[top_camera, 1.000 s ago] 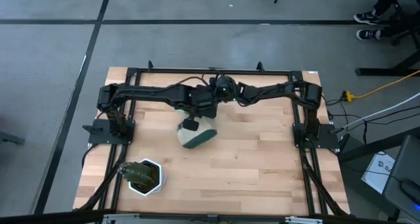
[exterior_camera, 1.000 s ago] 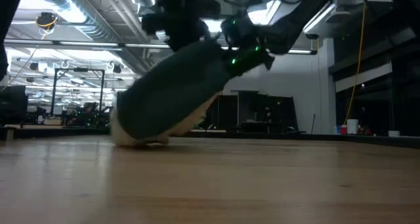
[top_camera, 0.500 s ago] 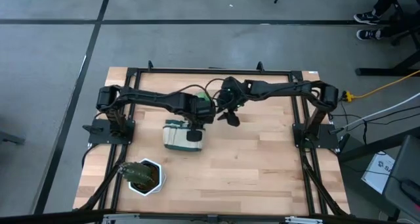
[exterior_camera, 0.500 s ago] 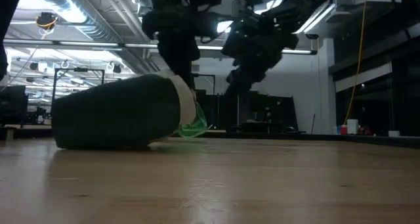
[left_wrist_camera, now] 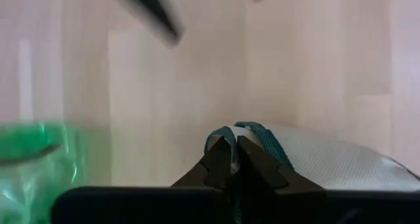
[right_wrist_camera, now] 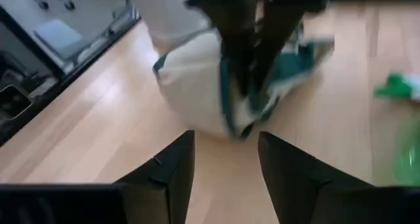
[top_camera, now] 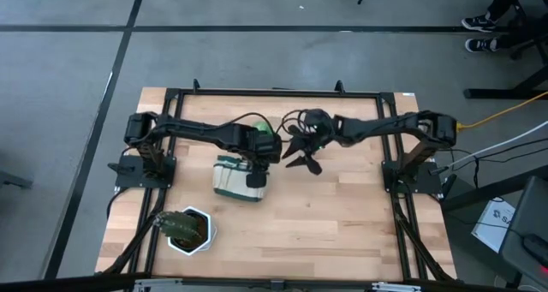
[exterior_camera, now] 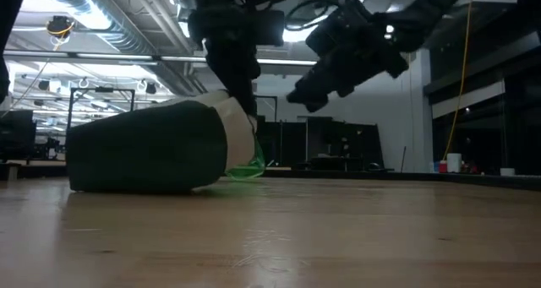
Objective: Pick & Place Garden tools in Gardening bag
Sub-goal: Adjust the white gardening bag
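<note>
The cream gardening bag (top_camera: pixel 233 177) with dark green trim lies on its side on the table. It also shows in the low view (exterior_camera: pixel 152 149). My left gripper (top_camera: pixel 254 180) stands over it, shut on a green handle. A green translucent thing, the spray bottle (exterior_camera: pixel 248 165), lies at the bag's mouth and also shows in the left wrist view (left_wrist_camera: pixel 33 165). Whether it is inside the bag, I cannot tell. My right gripper (top_camera: pixel 301 157) hangs open and empty above the table, right of the bag (right_wrist_camera: pixel 210 86). The other tools are out of view. My left gripper pinches the bag's green handle strap (left_wrist_camera: pixel 261 134) between its two fingers (left_wrist_camera: pixel 216 165). The fingers come from above, pointing down. The bag lies on its side on the table below them.
A white pot with a green plant (top_camera: pixel 188 230) stands at the near left corner. Bare wood (top_camera: pixel 342 215) lies to the right of the bag and toward the near edge. Black frame rails (top_camera: pixel 274 92) run around the table.
The bag has gone from tilted up on its base end to lying flat on its side, a little further toward the table's left edge, still held by my left gripper. My right gripper has drawn away from the bag, toward the table's right and near edges.
</note>
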{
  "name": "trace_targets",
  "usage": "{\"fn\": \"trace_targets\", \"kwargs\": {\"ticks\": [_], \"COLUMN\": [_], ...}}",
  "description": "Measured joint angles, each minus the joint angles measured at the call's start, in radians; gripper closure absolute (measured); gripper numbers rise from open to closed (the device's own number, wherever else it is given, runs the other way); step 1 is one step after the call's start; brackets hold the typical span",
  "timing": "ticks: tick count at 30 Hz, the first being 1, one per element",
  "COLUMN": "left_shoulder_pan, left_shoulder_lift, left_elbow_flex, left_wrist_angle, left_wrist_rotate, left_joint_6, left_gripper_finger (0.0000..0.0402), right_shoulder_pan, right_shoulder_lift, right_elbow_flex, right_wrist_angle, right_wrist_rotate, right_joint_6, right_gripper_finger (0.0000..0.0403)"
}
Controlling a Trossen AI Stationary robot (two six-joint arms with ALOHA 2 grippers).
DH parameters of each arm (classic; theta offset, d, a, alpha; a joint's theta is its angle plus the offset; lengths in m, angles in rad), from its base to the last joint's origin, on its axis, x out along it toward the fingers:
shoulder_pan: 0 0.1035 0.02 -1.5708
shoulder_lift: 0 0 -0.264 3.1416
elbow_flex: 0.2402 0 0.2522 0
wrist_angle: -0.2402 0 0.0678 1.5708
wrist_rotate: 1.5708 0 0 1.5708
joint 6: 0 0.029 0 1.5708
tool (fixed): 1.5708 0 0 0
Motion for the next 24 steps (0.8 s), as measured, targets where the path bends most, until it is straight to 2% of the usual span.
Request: {"fn": "trace_targets", "kwargs": {"ticks": [3, 6, 10, 15, 18, 21, 24], "left_shoulder_pan": [-0.028, -0.054, -0.092, -0.157, -0.193, -0.223, -0.246], "left_shoulder_lift": [-0.001, -0.006, -0.02, -0.067, -0.112, -0.154, -0.189], "left_elbow_flex": [0.002, 0.015, 0.035, 0.048, 0.049, 0.05, 0.05], "left_wrist_angle": [0.028, 0.025, 0.002, -0.017, -0.014, -0.027, -0.037], "left_wrist_rotate": [-0.002, -0.03, -0.032, -0.04, -0.08, -0.141, -0.185], "left_joint_6": [0.043, 0.074, 0.119, 0.176, 0.192, 0.184, 0.179], "left_gripper_finger": [0.0396, 0.0398, 0.0398, 0.0399, 0.0399, 0.0399, 0.0399], "right_shoulder_pan": [0.032, 0.047, 0.045, 0.046, 0.053, 0.062, 0.081], "right_shoulder_lift": [0.031, 0.059, 0.087, 0.112, 0.121, 0.126, 0.126], "right_elbow_flex": [-0.051, -0.067, -0.071, -0.071, -0.071, -0.071, -0.071], "right_wrist_angle": [0.187, 0.268, 0.276, 0.321, 0.365, 0.422, 0.47], "right_wrist_rotate": [0.004, 0.002, -0.001, -0.106, -0.129, -0.127, -0.043], "right_joint_6": [0.022, 0.026, 0.033, 0.02, 0.007, -0.018, -0.048], "right_gripper_finger": [0.0231, 0.0231, 0.0231, 0.0231, 0.0231, 0.0231, 0.0231]}}
